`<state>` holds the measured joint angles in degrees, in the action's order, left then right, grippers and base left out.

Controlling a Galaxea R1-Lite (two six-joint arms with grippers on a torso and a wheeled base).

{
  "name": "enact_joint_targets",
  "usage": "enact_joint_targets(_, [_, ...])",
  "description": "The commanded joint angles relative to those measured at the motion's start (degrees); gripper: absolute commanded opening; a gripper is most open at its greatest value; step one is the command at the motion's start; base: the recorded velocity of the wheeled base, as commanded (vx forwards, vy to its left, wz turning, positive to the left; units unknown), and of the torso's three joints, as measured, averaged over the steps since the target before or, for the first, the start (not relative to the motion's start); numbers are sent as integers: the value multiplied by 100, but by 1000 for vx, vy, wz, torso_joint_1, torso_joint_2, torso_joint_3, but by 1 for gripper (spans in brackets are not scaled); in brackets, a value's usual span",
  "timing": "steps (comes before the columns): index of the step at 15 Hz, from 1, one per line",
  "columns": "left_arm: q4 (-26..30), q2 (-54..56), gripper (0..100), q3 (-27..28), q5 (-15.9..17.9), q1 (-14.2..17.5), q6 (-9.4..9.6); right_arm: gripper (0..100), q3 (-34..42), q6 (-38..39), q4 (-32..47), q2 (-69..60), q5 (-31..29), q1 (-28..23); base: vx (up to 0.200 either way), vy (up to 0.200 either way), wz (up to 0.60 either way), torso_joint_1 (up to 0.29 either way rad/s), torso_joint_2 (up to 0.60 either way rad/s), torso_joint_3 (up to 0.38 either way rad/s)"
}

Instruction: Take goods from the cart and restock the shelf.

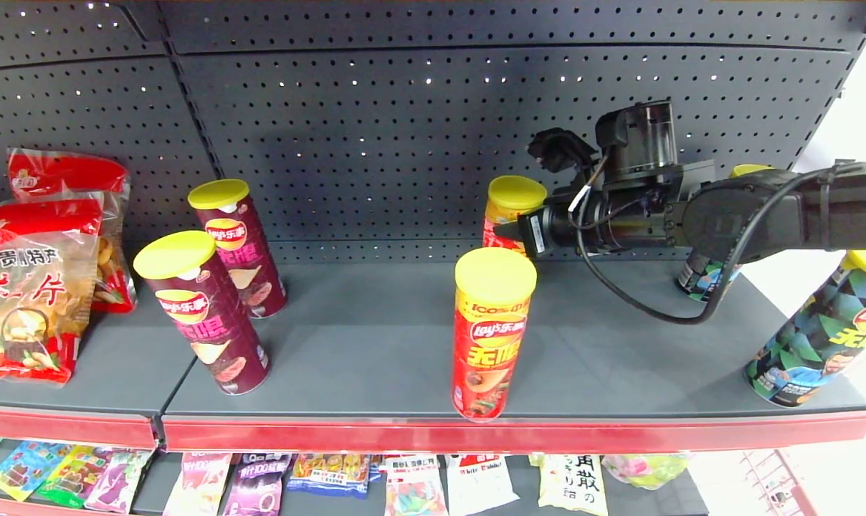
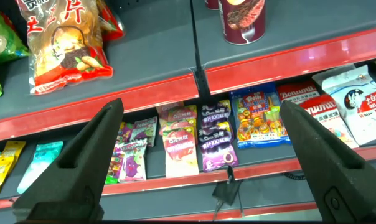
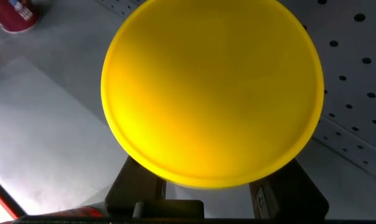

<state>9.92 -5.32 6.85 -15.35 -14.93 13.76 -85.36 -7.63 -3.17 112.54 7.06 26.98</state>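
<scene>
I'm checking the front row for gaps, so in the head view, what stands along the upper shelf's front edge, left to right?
red snack bag → maroon chip can → red chip can → dark patterned chip can

Bright, seemingly overhead light; glare whitens beyond the shelf.

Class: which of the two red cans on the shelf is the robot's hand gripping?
The rear red can, held in the right hand; the front red can stands free, untouched.
</scene>
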Motion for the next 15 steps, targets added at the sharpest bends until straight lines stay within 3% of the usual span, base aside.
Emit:
enact_joint_targets(1, [1, -5, 100, 0, -3, -1, 4, 0, -25, 7, -8, -13, 6, 44, 0, 0, 0, 0, 0, 0])
enact_joint_targets(8, [1, -5, 100, 0, -3, -1, -5, 0, 37, 7, 1, -4, -3, 88, 0, 0, 0, 0, 0, 0])
enact_joint_targets(9, [1, -5, 100, 0, -3, -1, 4, 100, 46, 7, 1, -4, -3, 88, 0, 0, 0, 0, 0, 0])
enact_joint_targets(15, [1, -13, 100, 0, -3, -1, -5, 100, 37, 7, -26, -31, -3, 80, 0, 0, 0, 0, 0, 0])
